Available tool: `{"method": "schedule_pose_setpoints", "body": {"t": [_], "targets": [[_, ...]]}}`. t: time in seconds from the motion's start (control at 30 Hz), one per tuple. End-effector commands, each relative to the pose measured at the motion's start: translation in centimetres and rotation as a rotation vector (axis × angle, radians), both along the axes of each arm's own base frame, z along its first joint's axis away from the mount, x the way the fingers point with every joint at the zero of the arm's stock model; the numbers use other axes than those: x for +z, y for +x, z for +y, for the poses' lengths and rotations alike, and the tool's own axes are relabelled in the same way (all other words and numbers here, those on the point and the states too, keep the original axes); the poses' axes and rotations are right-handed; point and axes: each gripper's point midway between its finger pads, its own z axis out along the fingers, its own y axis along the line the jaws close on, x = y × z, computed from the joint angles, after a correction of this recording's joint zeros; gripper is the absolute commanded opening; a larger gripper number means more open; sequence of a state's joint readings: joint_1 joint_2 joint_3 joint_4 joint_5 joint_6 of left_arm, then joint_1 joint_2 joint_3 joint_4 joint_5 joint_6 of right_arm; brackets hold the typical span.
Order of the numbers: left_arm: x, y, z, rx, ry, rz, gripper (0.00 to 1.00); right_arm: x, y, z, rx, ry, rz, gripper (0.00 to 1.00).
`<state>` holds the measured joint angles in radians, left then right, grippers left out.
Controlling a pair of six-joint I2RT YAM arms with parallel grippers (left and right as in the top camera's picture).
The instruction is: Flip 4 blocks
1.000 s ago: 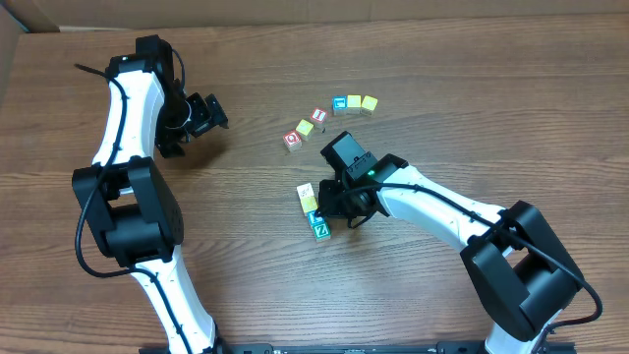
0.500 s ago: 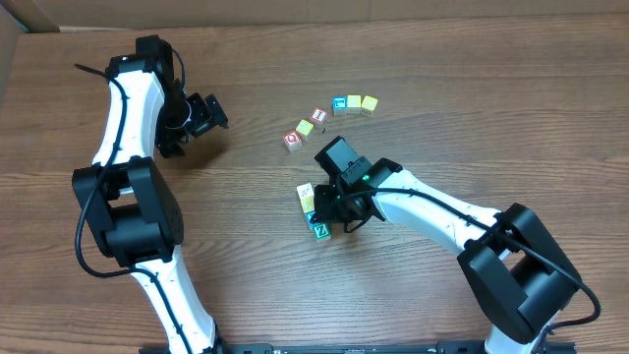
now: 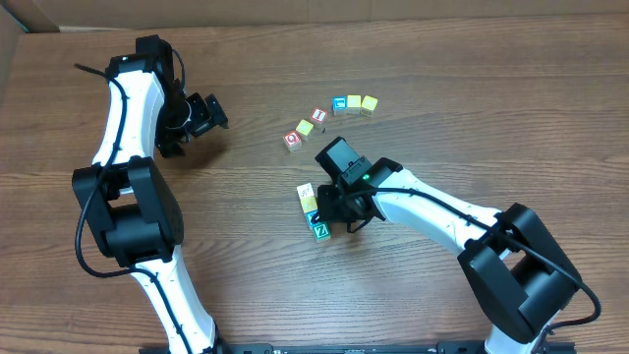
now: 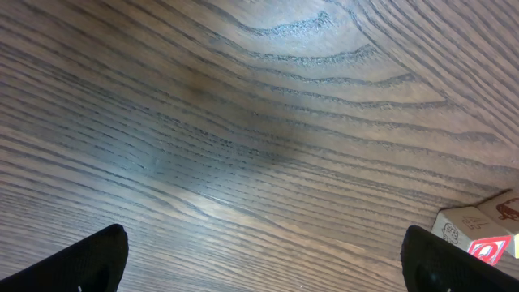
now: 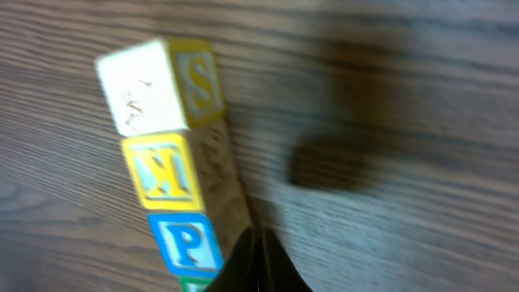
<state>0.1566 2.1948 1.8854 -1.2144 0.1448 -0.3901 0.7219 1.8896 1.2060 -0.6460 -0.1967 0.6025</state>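
Four small wooden alphabet blocks lie in a tight row near the middle of the wooden surface [image 3: 442,79], each touching the next. From the right wrist view, the cream block [image 5: 144,85] heads the row, showing a pale top with dark markings and a yellow-framed S on its side. Next comes the yellow block [image 5: 162,174] with a letter K seen reversed, then the blue block [image 5: 185,243] with a blue P. Only a sliver of the teal block [image 3: 321,231] shows at the bottom edge of that view, while the overhead view shows it ending the row.

The right pincer [image 5: 256,261] is closed to a single dark point and holds nothing. It sits low, just beside the bare wooden side of the row, level with the blue block. Whether it touches the row cannot be told.

The left pincer [image 3: 210,114] is well apart at the upper left. Its fingers [image 4: 81,259] are spread wide and empty above bare wood. A red-faced cube [image 4: 480,231] shows at the right edge of its wrist view.

Farther back on the surface, another red cube [image 3: 317,116] lies loose among other cubes.
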Motion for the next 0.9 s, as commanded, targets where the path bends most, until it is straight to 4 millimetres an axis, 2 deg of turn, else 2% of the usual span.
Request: {"method": "schedule_pose_setpoints", "body": {"t": [0.0, 0.17, 0.33, 0.87], "targets": [[0.2, 0.1, -0.2, -0.007, 0.007, -0.004, 1.00, 1.6, 1.4, -0.4, -0.031, 0.004, -0.032, 0.04], [0.2, 0.1, -0.2, -0.007, 0.007, -0.004, 1.00, 1.1, 0.0, -1.6, -0.083, -0.039, 0.049, 0.04], [0.2, 0.1, -0.2, -0.007, 0.007, -0.004, 1.00, 1.2, -1.7, -0.4, -0.047, 0.011, 0.113, 0.04], [0.2, 0.1, -0.2, -0.007, 0.007, -0.004, 1.00, 1.2, -2.3, 0.0, -0.063, 0.027, 0.146, 0.04]]}}
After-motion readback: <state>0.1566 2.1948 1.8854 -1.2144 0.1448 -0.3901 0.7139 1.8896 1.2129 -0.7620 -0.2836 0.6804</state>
